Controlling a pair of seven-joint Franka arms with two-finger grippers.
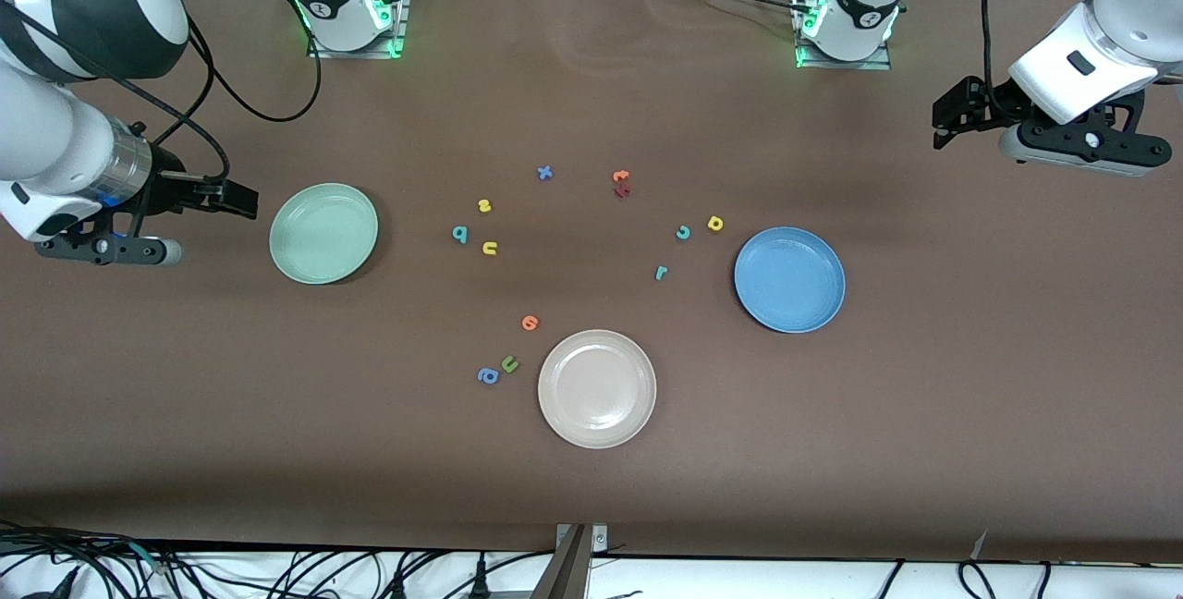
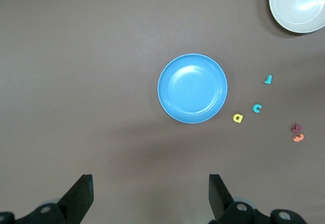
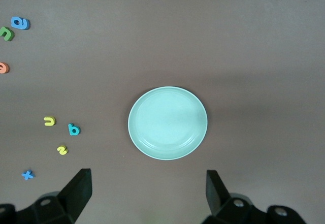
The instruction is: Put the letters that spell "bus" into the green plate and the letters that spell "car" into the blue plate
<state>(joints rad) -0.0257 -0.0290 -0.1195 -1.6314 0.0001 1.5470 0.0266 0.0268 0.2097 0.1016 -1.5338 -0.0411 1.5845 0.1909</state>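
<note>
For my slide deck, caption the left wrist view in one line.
Open left hand over bare table, looking down at the empty blue plate with the a, c and r loose beside it.

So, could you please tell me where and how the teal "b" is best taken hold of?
The teal "b" lies flat and alone on the table, clear of the yellow "u" and yellow "s". I would come straight down from above with the open right hand, probably pinching across its outer edges.

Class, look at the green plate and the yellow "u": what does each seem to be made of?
Green plate: probably glazed ceramic or hard plastic; smooth, with soft sheen on its rim. Yellow "u": likely foam; matte, thick-cut, uniformly coloured, no shine.
</note>
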